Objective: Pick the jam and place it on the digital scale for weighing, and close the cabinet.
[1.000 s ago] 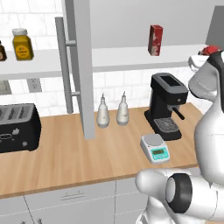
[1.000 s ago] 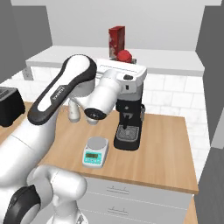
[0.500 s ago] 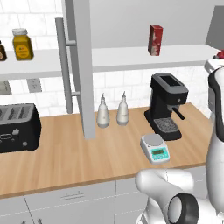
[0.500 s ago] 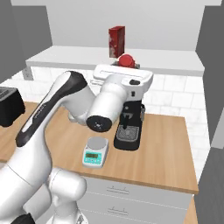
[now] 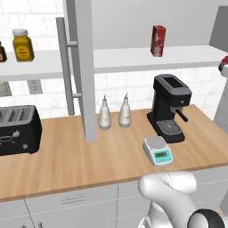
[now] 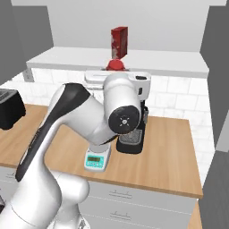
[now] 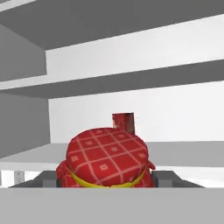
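Wooden tabletop (image 5: 89, 160) carries the scale (image 5: 157, 150) at 7 o'clock from the coffee maker (image 5: 170, 107). Jaws clamp the jam (image 7: 106, 162) just off the shelf (image 6: 147, 60), so carrying is underway. Next: lower it onto the scale, then shut the cabinet (image 5: 83, 67).

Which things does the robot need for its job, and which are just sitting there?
Needed:
jam, between the gripper fingers
digital scale
cabinet, door open

Just sitting there:
coffee machine
toaster
two white bottles
red carton
amber jar
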You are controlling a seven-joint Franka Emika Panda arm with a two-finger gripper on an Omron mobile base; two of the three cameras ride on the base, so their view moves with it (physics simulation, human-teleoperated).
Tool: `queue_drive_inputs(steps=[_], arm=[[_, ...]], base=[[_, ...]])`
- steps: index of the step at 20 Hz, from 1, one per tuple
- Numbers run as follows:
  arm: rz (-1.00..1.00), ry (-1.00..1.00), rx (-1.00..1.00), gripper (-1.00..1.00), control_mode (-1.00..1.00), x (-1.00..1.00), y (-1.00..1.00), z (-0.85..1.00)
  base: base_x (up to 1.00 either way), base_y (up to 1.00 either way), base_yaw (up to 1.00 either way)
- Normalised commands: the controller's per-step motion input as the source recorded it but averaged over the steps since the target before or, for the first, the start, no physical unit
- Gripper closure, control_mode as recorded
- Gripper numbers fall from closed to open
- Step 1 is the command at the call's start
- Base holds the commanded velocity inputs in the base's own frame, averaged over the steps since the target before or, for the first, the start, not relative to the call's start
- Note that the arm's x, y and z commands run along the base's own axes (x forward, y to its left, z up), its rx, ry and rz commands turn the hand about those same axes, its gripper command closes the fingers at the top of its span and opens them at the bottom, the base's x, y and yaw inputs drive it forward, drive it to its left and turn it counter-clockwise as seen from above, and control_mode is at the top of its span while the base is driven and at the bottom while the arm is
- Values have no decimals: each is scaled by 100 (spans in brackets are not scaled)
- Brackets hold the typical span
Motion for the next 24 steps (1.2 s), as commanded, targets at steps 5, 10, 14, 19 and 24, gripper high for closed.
queue_drive_inputs(steps=[5, 10, 14, 19, 24], arm=[[36, 5, -17, 100, -100, -1, 58, -69], [21, 1, -22, 100, -100, 0, 83, -53], [21, 13, -14, 100, -100, 9, 56, -61], [22, 18, -10, 100, -100, 28, 9, -78], [15, 6, -5, 100, -100, 17, 6, -64]], base=[[0, 0, 0], [0, 0, 0], [0, 0, 0], [0, 0, 0], [0, 0, 0]])
